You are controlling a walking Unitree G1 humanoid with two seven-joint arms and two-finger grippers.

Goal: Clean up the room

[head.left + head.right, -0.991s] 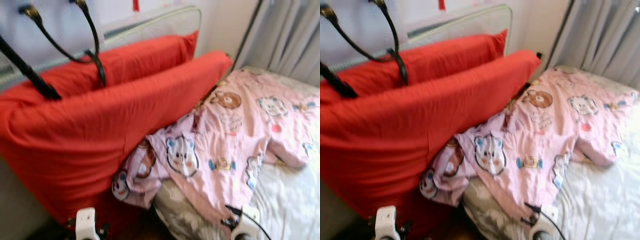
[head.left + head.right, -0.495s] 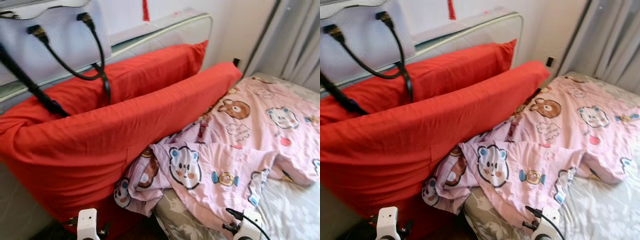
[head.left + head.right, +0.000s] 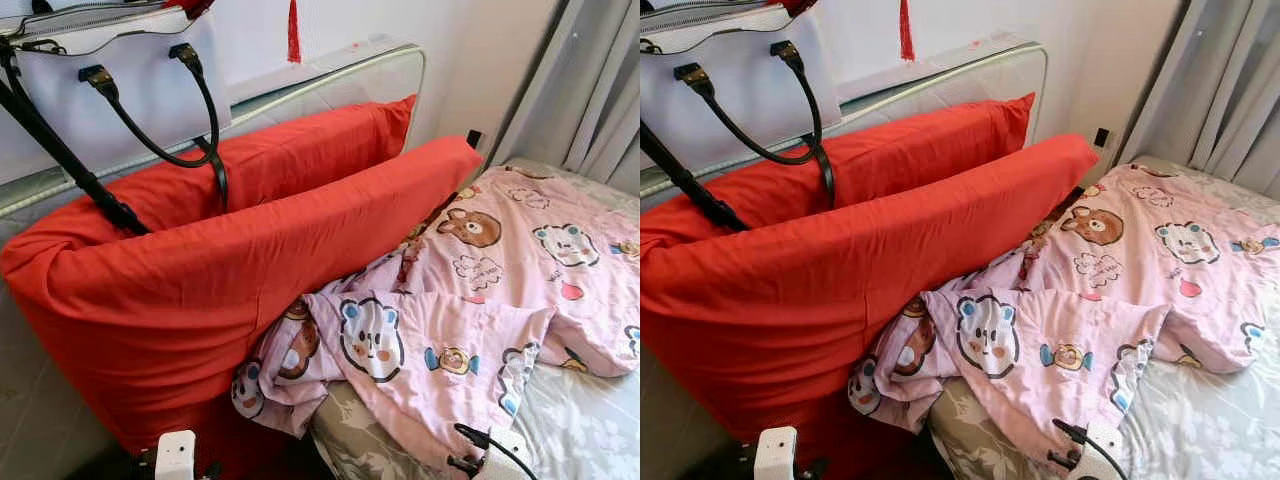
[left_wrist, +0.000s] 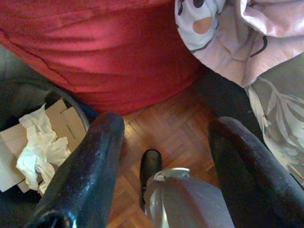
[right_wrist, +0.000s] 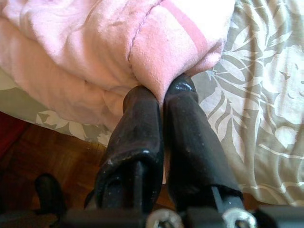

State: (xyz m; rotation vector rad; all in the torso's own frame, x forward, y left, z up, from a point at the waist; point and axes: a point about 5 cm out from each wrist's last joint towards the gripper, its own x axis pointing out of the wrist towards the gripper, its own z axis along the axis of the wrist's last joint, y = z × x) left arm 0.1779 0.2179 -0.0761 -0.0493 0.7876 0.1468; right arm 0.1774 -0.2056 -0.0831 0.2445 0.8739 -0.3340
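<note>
The right gripper [image 5: 164, 102] is clamped on the pink bear-print quilt [image 3: 480, 290] edge (left gripper [image 4: 166, 142] idle, fingers apart). Next probably comes pulling it flat.

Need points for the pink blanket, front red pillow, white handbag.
pink blanket [image 3: 480, 300], left eye view, middle of the cartoon-print spread.
front red pillow [image 3: 200, 290], left eye view, broad front face.
white handbag [image 3: 120, 85], left eye view, front panel between the black handles.

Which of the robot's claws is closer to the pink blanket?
The right gripper: it is shut on the pink blanket's edge. The left gripper hangs open over the wooden floor, beside the red pillow.
</note>
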